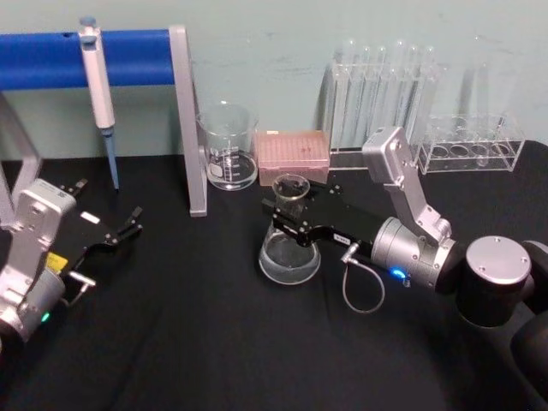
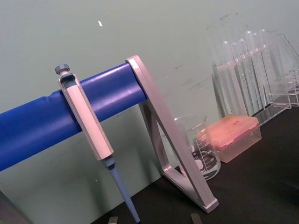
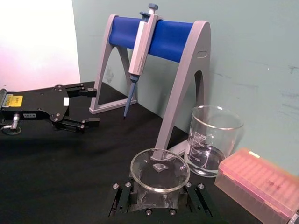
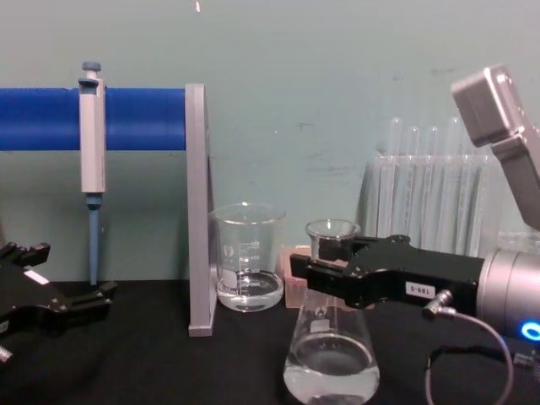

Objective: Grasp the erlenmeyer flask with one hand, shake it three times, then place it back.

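Chest view: erlenmeyer flask point(image 4: 331, 371), neck clamped by right gripper point(image 4: 325, 253); left gripper point(image 4: 76, 272) parked spread, nine o'clock. Short upright shakes were advised.

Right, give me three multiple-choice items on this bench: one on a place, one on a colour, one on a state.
1. Where is the right gripper?
A. at the neck of the flask
B. over the beaker
C. at the pipette

2. What colour is the bar of the stand?
A. red
B. blue
C. white

3. How is the left gripper?
A. shut on a test tube
B. shut on the pipette
C. open, holding nothing

Key:
1 A: its fingers clasp the neck just under the rim.
2 B: the bar is blue between grey end frames.
3 C: its fingers stand apart with nothing between them, far from the flask.
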Controlling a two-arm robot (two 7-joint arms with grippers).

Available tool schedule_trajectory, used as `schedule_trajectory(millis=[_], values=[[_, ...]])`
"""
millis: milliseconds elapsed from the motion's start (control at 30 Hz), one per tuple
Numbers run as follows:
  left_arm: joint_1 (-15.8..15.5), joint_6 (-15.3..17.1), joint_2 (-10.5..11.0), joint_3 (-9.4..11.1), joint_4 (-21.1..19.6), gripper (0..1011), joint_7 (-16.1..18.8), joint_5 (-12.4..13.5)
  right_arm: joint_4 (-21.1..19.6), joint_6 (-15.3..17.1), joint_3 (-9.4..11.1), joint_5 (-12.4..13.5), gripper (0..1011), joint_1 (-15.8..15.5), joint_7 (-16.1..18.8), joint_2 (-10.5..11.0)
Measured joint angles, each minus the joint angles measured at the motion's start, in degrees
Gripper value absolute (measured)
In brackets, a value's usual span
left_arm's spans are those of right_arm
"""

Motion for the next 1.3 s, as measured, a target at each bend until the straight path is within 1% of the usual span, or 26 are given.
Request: schedule_trajectory(millis=[733,1300], values=[[0.0,0.0,0.0,0.0,0.0,1001,0.0,0.0,2.16,0.69,0.05,-0.95,449,0.41,-0.19,-0.94],[0.0,0.0,0.0,0.0,0.0,1001,0.0,0.0,2.28,1.03,0.18,-1.31,449,0.34,-0.65,-0.99]])
